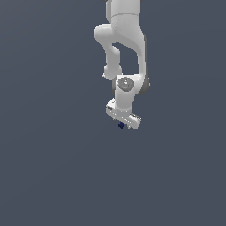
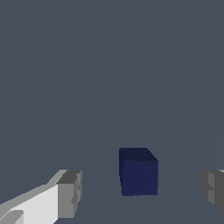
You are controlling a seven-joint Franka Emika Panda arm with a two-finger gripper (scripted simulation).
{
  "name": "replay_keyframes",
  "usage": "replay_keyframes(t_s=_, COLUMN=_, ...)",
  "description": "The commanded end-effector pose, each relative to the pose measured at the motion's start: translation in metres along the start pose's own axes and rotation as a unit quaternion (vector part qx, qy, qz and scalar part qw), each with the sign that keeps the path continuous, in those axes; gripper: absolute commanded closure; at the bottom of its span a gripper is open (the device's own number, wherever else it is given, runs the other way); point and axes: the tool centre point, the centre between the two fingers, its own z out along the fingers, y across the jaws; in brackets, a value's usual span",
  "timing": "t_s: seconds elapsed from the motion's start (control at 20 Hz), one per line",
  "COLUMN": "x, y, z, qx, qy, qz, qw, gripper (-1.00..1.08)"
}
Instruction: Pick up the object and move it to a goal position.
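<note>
Your white arm (image 1: 126,39) reaches down from the top of the exterior view over a plain dark grey tabletop (image 1: 48,167). At its lower end the hand (image 1: 124,120) points downward, and a tiny dark navy-blue block (image 1: 121,126) peeks out just beneath it.

In the wrist view, you see the block (image 2: 138,172) between the two grey fingertips (image 2: 70,194), with clear space on both sides. It sits a little nearer the left fingertip than the other, but touches neither. Your hand (image 2: 142,192) is spread wide and grips nothing. The block looks cube-like, its corners sharp. Whether it rests on the tabletop cannot be told for certain, as the surface is uniformly grey.
</note>
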Motion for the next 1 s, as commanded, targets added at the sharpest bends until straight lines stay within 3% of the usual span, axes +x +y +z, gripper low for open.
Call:
replay_keyframes(t_s=0.0, x=0.000, y=0.000, z=0.012, qx=0.000, qy=0.000, qz=0.001, qw=1.0000, gripper=-0.92)
replay_keyframes(t_s=0.35, x=0.000, y=0.000, z=0.024, qx=0.000, qy=0.000, qz=0.001, qw=1.0000, gripper=-0.92)
replay_keyframes(t_s=0.4, x=0.000, y=0.000, z=0.024, qx=0.000, qy=0.000, qz=0.001, qw=1.0000, gripper=1.08)
replay_keyframes(t_s=0.95, x=0.000, y=0.000, z=0.024, qx=0.000, qy=0.000, qz=0.001, qw=1.0000, gripper=1.08)
